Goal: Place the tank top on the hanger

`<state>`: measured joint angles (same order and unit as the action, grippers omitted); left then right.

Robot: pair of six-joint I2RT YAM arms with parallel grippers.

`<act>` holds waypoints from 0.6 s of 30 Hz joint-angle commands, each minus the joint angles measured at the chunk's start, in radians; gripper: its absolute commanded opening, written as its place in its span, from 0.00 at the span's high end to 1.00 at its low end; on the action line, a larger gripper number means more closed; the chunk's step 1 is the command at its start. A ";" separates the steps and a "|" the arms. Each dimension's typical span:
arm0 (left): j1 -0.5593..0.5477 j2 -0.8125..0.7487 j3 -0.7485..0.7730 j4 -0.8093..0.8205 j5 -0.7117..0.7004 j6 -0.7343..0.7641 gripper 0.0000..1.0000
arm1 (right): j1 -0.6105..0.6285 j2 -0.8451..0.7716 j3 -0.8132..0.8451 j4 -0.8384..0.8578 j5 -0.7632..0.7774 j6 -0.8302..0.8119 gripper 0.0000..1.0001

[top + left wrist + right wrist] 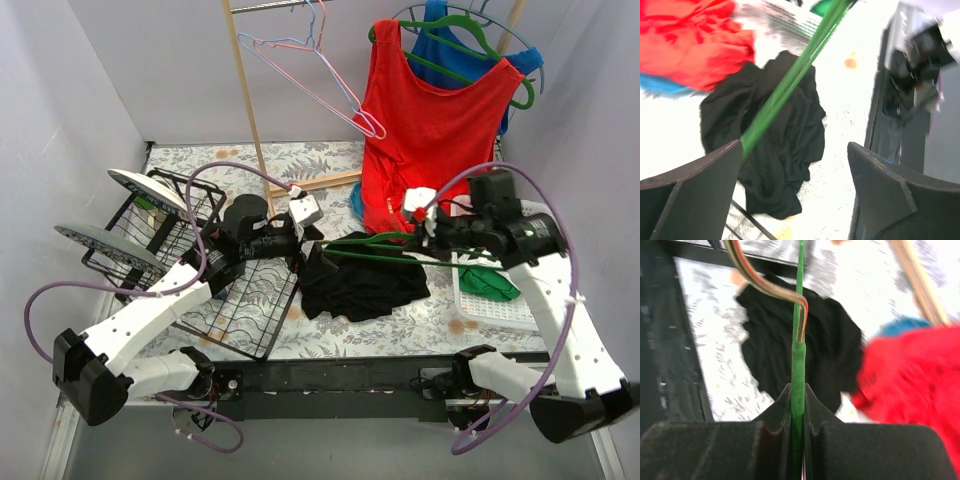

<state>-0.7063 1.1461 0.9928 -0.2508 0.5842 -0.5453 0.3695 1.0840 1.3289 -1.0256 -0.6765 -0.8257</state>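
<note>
Black tank top [355,285], 1; green hanger [370,240], 1, in right fingers [775,440]

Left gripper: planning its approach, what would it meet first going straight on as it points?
Likely the tank top, centred ahead of the left gripper; the hanger beside one finger may touch sooner, depth unclear.

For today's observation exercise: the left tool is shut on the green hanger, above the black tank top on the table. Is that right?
Not quite: the right tool is shut on the green hanger, as the right wrist view shows; the left tool is open. The black tank top does lie on the table below it.
</note>
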 commanded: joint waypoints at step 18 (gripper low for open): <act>0.004 0.283 -0.002 -0.117 -0.402 -0.420 0.52 | -0.153 -0.118 -0.102 -0.065 0.008 -0.035 0.99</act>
<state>-0.7025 1.3922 0.9398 -0.3511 0.1902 -0.9634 0.2222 0.9691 1.2430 -1.1191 -0.6312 -0.8497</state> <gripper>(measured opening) 0.524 0.097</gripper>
